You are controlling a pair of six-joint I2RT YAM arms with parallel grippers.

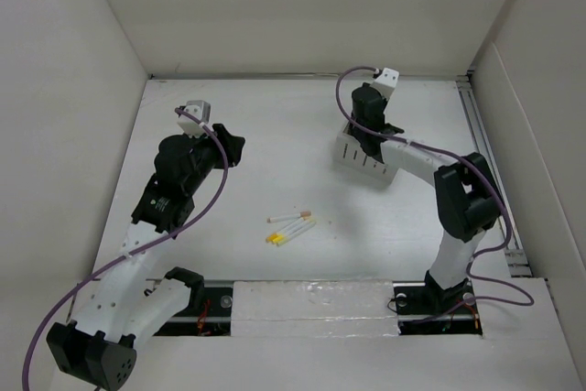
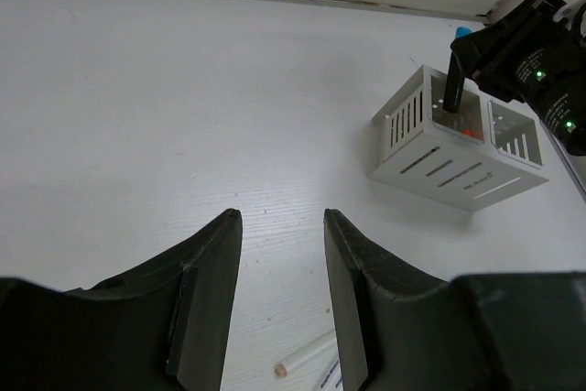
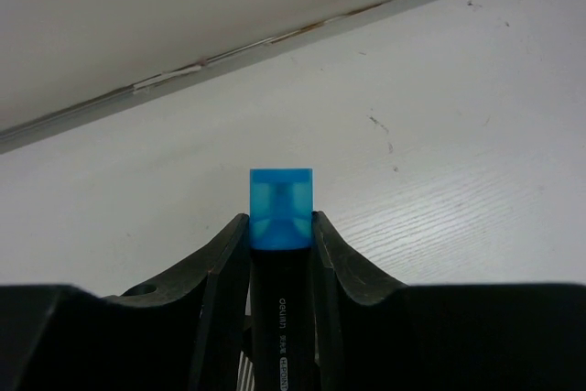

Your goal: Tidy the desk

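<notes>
Top external view: white table (image 1: 275, 125) fills most of the frame between the upright white wall panels (image 1: 302, 6), with both arm bases at its near edge. A white slotted organizer box (image 1: 352, 155) sits on the table right of centre toward the far side. A small cluster of pens (image 1: 291, 226) lies loose near the table's middle, closer to the near edge and well apart from the box. Some have yellow ends and one has a reddish tip.

Right gripper (image 1: 364, 137) is over the box, clenched on a black highlighter (image 3: 280, 199) with a blue cap. The right wrist view shows both fingers pressed against its barrel just below the cap. In the left wrist view the highlighter (image 2: 451, 89) stands nearly upright. Its lower end is inside the box's (image 2: 439, 157) left-hand compartment as seen there, and something red-orange (image 2: 469, 133) is in that same compartment.

Left gripper (image 2: 282, 226) is released, jaws apart and holding nothing, over bare table left of centre and well apart from the box. White pens show just below its fingers in that view.
</notes>
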